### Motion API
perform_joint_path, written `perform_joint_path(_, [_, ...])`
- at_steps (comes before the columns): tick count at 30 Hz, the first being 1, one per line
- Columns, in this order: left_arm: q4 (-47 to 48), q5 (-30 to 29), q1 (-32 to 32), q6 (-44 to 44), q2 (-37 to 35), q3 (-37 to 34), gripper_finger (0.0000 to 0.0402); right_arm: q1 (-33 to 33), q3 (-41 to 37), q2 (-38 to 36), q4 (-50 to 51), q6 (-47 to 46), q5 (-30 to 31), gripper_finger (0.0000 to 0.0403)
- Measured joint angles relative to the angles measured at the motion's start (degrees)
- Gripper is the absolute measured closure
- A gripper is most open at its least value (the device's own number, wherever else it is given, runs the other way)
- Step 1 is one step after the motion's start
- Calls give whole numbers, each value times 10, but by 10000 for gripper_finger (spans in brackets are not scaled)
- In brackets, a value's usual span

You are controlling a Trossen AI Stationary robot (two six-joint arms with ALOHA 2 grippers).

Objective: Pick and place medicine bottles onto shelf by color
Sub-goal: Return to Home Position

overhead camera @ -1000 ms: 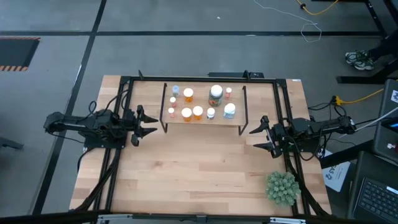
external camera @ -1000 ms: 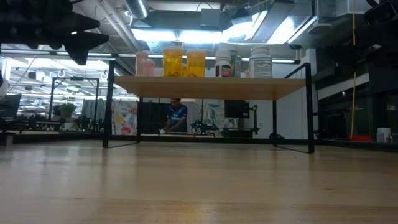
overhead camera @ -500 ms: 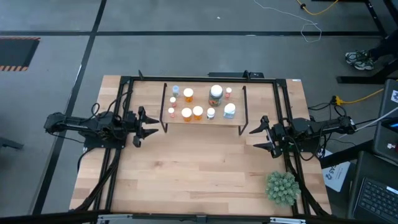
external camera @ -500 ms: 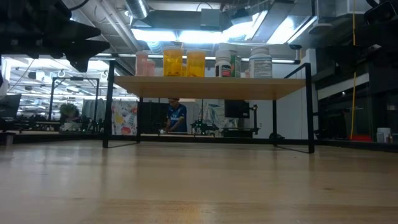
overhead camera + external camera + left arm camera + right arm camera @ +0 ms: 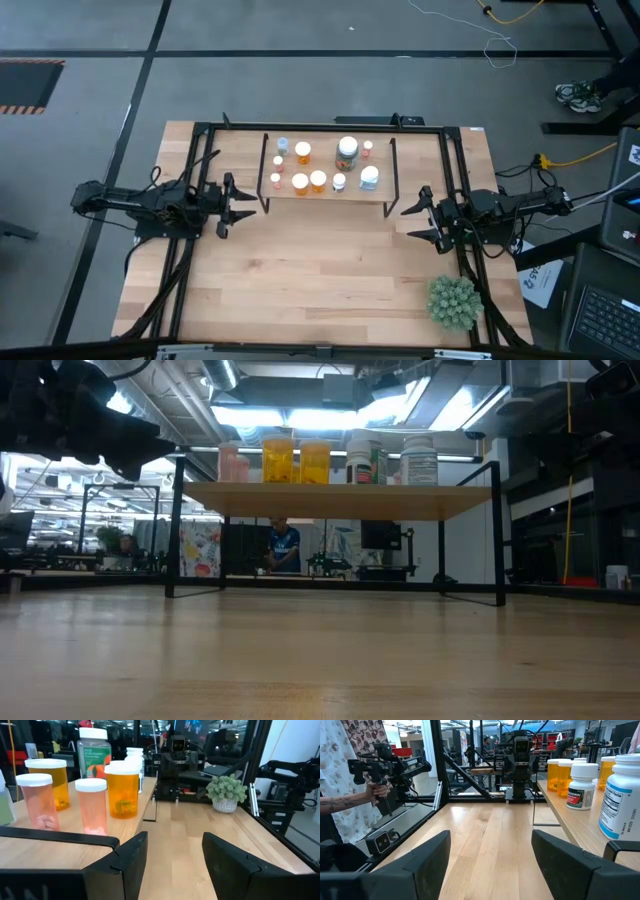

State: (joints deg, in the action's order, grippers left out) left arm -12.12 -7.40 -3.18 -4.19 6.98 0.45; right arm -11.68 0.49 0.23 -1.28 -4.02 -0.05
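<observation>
The shelf [image 5: 322, 157] stands on thin black legs at the table's far middle. Upright on it are the medicine bottles: orange ones [image 5: 309, 181], small pink ones [image 5: 40, 800], a large jar [image 5: 347, 152] and a white bottle [image 5: 369, 178]. My left gripper [image 5: 240, 205] hovers level just off the shelf's left end, open, with nothing between its fingers [image 5: 135, 855]. My right gripper [image 5: 412, 222] hovers off the shelf's right end, also open and empty [image 5: 492, 855]. In the low view the left gripper [image 5: 110, 435] shows dark at the upper left, about level with the shelf top [image 5: 330, 498].
A spiky green plant [image 5: 453, 302] sits at the table's near right corner. Black frame rails [image 5: 200, 160] run along the table's left, far and right sides. Bare wood lies between the shelf and the near edge. Beyond the table a person's hand holds a device [image 5: 375, 785].
My left gripper has sunk a little beside the shelf's left end, staying open and empty. The bottles and the right arm have kept still.
</observation>
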Motion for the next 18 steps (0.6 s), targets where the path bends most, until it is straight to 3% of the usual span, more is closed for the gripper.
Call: perform_joint_path(18, [25,-6,0,-13,0,0,217,0,0,0,0,0,0,121])
